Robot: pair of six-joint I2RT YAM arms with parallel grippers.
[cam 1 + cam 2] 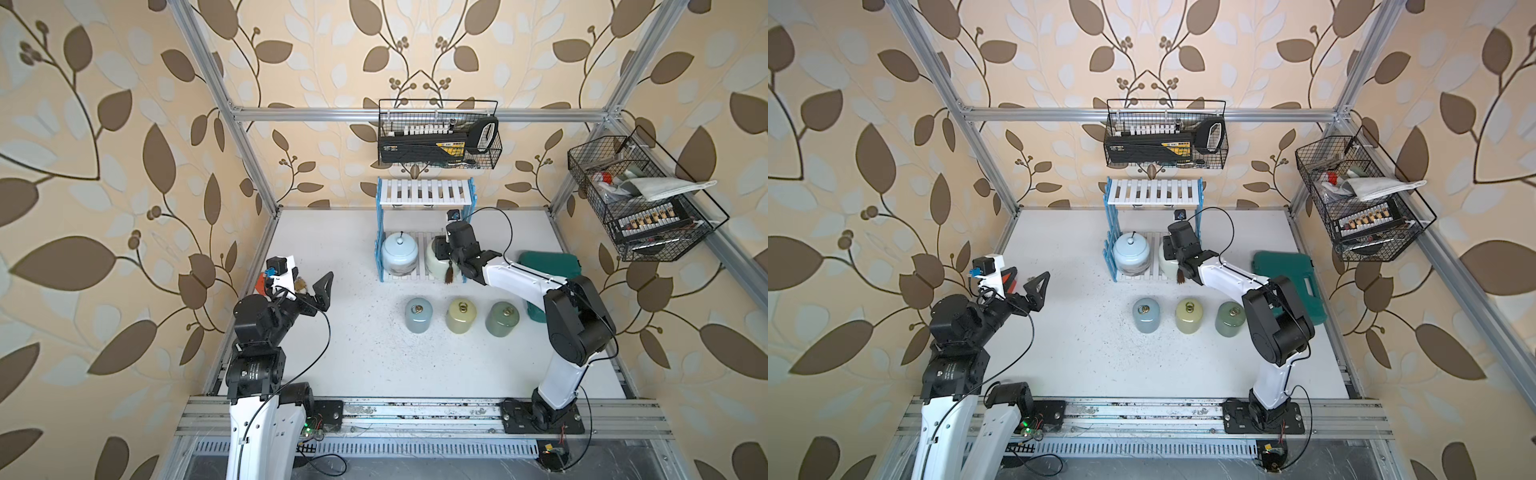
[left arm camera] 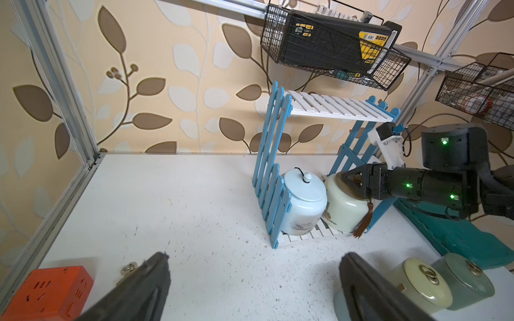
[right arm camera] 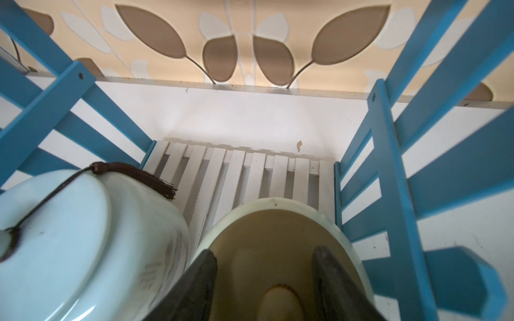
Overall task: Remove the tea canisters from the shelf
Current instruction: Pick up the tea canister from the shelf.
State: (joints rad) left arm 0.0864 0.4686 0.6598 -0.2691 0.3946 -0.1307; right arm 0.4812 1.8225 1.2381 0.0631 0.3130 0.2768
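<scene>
Right gripper (image 3: 264, 258) hangs directly over the cream canister (image 3: 278, 222), which sits on the bottom tier of the shelf (image 3: 389, 172), close against the blue side panel. Its jaws are part-open, one on each side of the lid knob (image 3: 281, 301), with a gap showing on both sides, so nothing is gripped yet. My guess is that it straddles the knob because the squat body looks too wide to pinch. Pale blue canister (image 3: 69, 236) is just beside the tool on the same tier; whether the two jars touch is unclear. Three slim canisters (image 1: 461, 316) stand on the table (image 1: 353, 353), back toward this arm's base. Left gripper (image 2: 254, 261) is spread wide and empty, well off. The wrist view's edge cuts off part of the knob. In both top views the wrist hides the lid.
</scene>
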